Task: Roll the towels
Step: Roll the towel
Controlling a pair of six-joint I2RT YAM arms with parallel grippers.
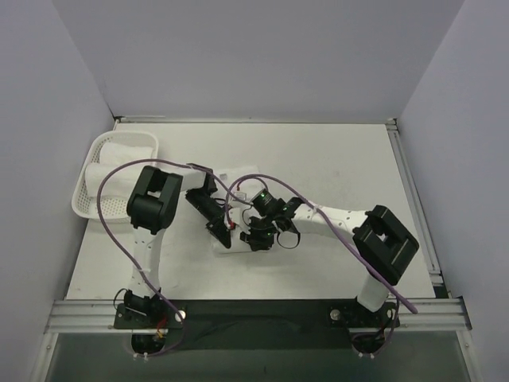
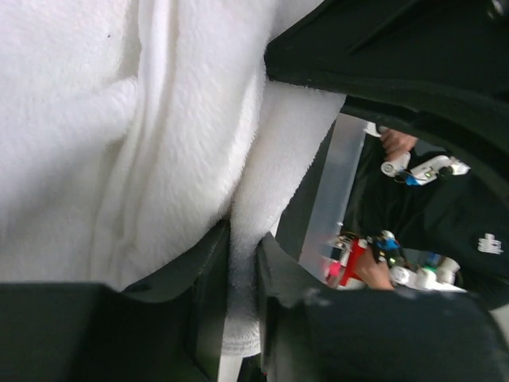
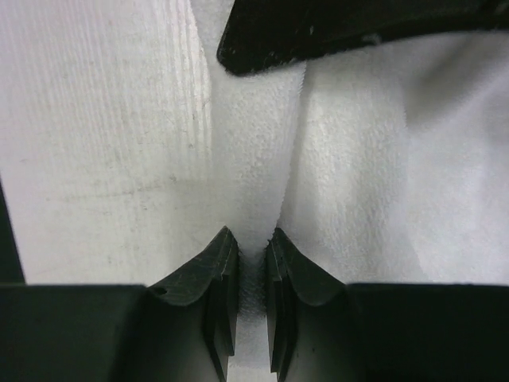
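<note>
One white terry towel (image 1: pixel 239 173) lies bunched at the table's middle, mostly hidden under both arms in the top view. My left gripper (image 1: pixel 223 231) is on its left part. In the left wrist view this gripper (image 2: pixel 243 239) is shut on a thick fold of the towel (image 2: pixel 159 143), which fills the space between the fingers. My right gripper (image 1: pixel 254 237) sits just to the right of it. In the right wrist view this gripper (image 3: pixel 252 239) is shut on a raised ridge of the towel (image 3: pixel 254 159). More white towels (image 1: pixel 111 177) lie in the basket.
A white lattice basket (image 1: pixel 83 200) stands at the table's left edge against the wall. The other arm's black body (image 3: pixel 358 24) hangs over the towel in the right wrist view. Grey walls close in the back and sides. Purple cables loop over both arms.
</note>
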